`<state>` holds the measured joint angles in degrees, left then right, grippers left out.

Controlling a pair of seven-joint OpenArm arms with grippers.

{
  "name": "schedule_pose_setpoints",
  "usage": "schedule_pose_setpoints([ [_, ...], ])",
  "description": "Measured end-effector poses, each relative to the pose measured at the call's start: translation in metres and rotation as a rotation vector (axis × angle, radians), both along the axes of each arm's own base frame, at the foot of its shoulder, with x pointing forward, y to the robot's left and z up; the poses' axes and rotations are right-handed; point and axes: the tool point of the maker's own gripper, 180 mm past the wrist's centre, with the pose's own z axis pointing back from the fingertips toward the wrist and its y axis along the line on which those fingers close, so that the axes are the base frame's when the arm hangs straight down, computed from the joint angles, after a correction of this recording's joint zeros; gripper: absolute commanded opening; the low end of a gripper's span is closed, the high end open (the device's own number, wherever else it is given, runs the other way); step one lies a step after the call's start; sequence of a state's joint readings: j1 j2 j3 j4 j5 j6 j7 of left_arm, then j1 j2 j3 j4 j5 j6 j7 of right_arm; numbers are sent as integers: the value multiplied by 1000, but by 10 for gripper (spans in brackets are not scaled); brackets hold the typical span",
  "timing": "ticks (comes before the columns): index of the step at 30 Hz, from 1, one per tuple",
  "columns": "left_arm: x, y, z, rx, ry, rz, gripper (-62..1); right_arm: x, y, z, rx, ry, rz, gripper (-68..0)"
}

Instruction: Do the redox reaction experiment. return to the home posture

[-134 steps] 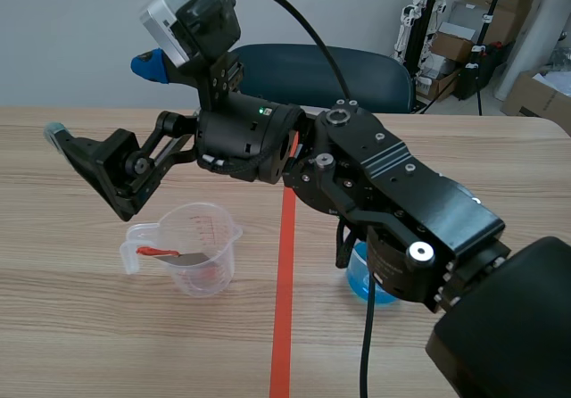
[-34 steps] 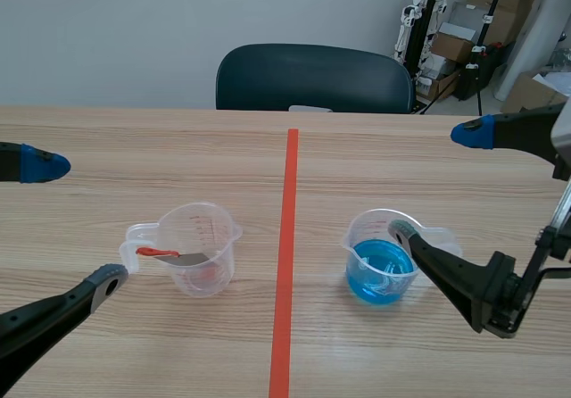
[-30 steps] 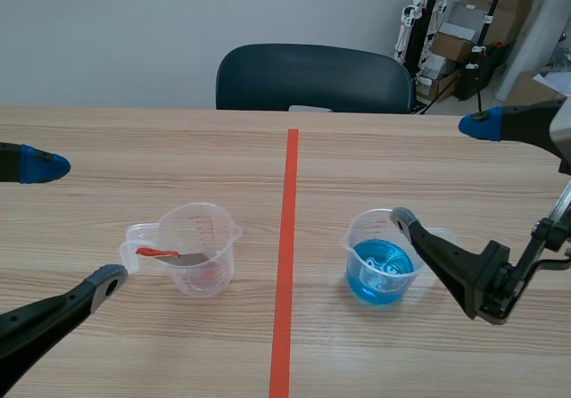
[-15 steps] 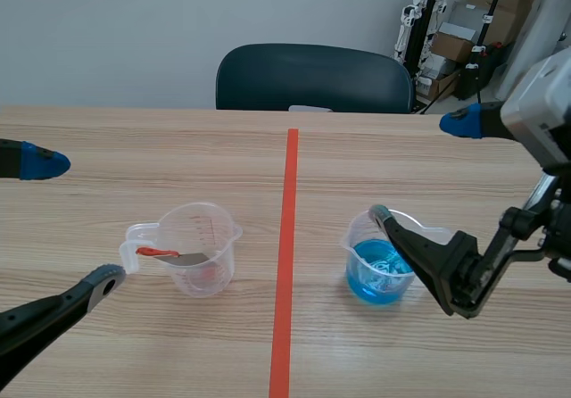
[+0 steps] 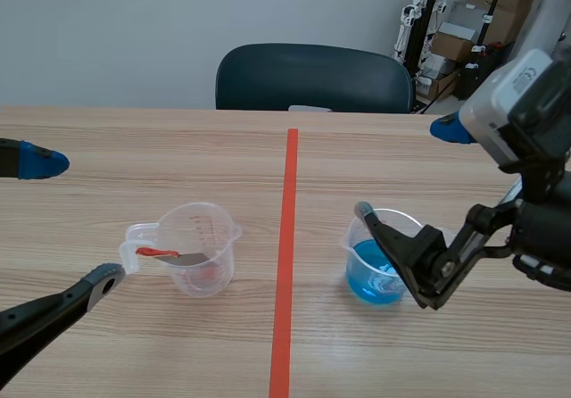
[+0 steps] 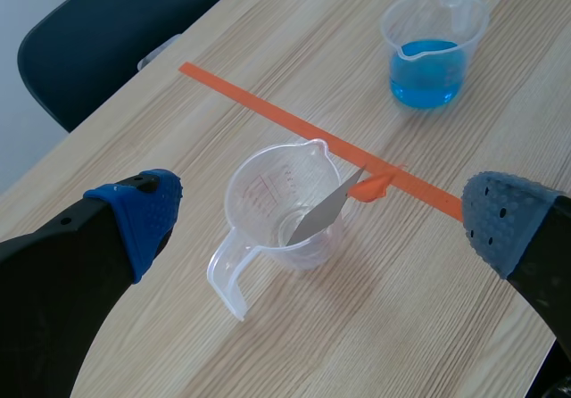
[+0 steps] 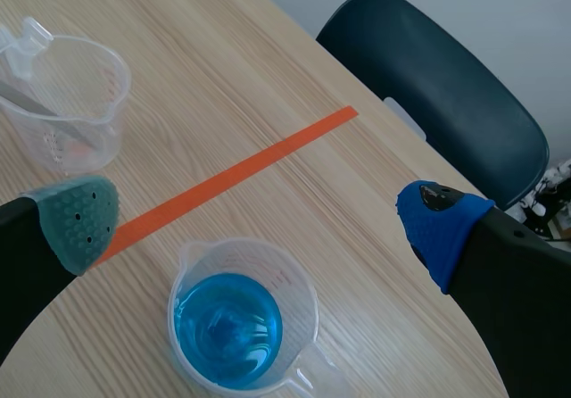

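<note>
1. My left gripper (image 5: pixel 73 221) sits at the left edge of the frame, its jaws spread wide and holding nothing. Its lower grey pad is just beside the handle of the clear measuring beaker (image 5: pixel 201 246), lower left of centre. I judge that a careless retreat could nudge that handle and slide the beaker.
2. A spatula (image 5: pixel 167 254) leans in that beaker with its red end out over the rim. A knock could tip it onto the table (image 5: pixel 134 148).
3. The beaker of blue liquid (image 5: pixel 379 260) stands lower right of centre, just past the tape line (image 5: pixel 284 282). My right gripper (image 5: pixel 403 169), jaws spread and empty, comes in from the right edge, and its lower finger crosses that beaker's rim in the scene view. I cannot tell whether they touch. This is my main worry: dropping or swinging on the way home could clip the rim and spill the blue liquid.
4. Count:
   - two grippers
   - two beakers, one clear and one with blue liquid
   - one spatula
   - one tape line
   - one dark chair (image 5: pixel 312 77) at top centre
</note>
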<state>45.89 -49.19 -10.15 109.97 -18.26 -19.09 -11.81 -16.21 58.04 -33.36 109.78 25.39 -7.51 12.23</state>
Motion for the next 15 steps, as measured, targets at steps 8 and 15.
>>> schedule_pose_setpoints([
  [8, 0, 0, 0, 0, 0, 0, 14, -14, 7, -1, 39, 2, 47, 4],
  [15, 0, 0, 0, 0, 0, 0, 14, -9, -2, 10, 51, -24, 53, 4],
])
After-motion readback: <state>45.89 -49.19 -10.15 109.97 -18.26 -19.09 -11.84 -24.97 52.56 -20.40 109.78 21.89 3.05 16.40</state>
